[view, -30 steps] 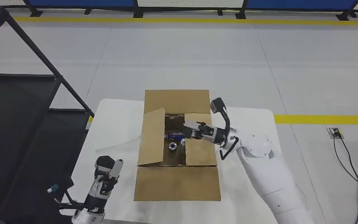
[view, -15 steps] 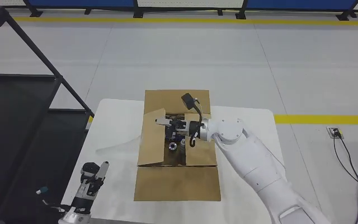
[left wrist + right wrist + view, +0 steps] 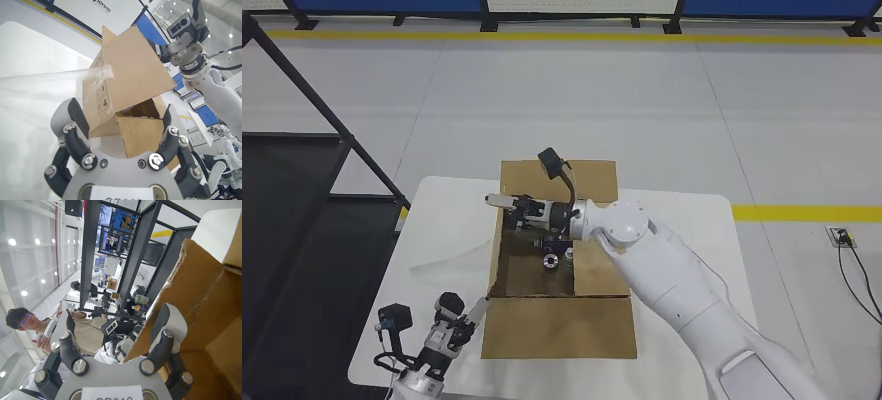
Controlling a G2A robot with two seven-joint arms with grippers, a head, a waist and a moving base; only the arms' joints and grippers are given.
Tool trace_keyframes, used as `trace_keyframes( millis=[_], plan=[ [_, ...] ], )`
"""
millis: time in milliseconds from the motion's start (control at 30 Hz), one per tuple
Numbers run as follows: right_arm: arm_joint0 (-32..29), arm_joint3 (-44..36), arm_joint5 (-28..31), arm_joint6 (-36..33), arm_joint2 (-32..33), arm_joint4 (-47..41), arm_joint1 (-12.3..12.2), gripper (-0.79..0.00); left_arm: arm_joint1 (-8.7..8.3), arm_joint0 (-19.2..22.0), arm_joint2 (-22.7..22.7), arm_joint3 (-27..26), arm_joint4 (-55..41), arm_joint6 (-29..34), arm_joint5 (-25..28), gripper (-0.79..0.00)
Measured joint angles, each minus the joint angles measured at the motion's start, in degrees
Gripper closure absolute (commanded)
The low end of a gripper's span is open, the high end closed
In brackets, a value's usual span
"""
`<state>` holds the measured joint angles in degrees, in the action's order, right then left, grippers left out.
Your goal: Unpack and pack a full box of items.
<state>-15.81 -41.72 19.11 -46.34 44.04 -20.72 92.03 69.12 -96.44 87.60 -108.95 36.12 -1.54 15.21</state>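
Note:
The brown cardboard box (image 3: 557, 178) stands open in the middle of the white table (image 3: 682, 230). Its left flap (image 3: 498, 245) stands upright, and the same flap (image 3: 132, 64) rises in the left wrist view. Inside lie several small items, among them a round can top (image 3: 550, 261) and something blue (image 3: 556, 243). My right gripper (image 3: 502, 200) is stretched across the box at the top of that flap, open; in its own view the right gripper (image 3: 116, 311) has the flap's edge (image 3: 196, 289) against one finger (image 3: 166, 317). My left gripper (image 3: 472, 312) (image 3: 121, 113) is open and empty, facing the box's near left corner.
A black metal frame (image 3: 312, 100) stands left of the table. The box's near flap (image 3: 557, 327) lies flat towards the table's front edge. A loose strip of clear tape (image 3: 98, 73) hangs off the box's side. Bare table lies to the left of the box.
My right arm has swung left across the box, and the left flap has gone from leaning inward to standing upright. My left gripper has moved closer to the box's near left corner.

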Motion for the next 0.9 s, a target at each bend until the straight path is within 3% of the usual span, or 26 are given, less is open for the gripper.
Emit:
trace_keyframes(
  millis=[333,500,667,900],
  plan=[
    [3.1,6.9,2.0,-0.2,-4.8,-1.3,5.0,-0.785,0.59,3.1,-0.6,0.8,-4.5,0.4,-5.9,-0.785],
    [4.3,10.5,5.9,-3.1,-5.6,-2.1,6.8,-0.785,0.76,4.5,0.7,1.3,-8.0,1.0,-8.3,-0.785],
    [4.9,13.5,13.0,-4.7,-4.1,-2.8,7.0,-0.785,0.80,4.4,2.8,1.6,-9.8,0.5,-9.3,-0.785],
    [4.6,15.9,19.0,-4.9,0.4,-3.6,4.8,-0.785,0.75,4.7,5.3,4.9,-11.0,1.6,-10.5,-0.785]
  ],
)
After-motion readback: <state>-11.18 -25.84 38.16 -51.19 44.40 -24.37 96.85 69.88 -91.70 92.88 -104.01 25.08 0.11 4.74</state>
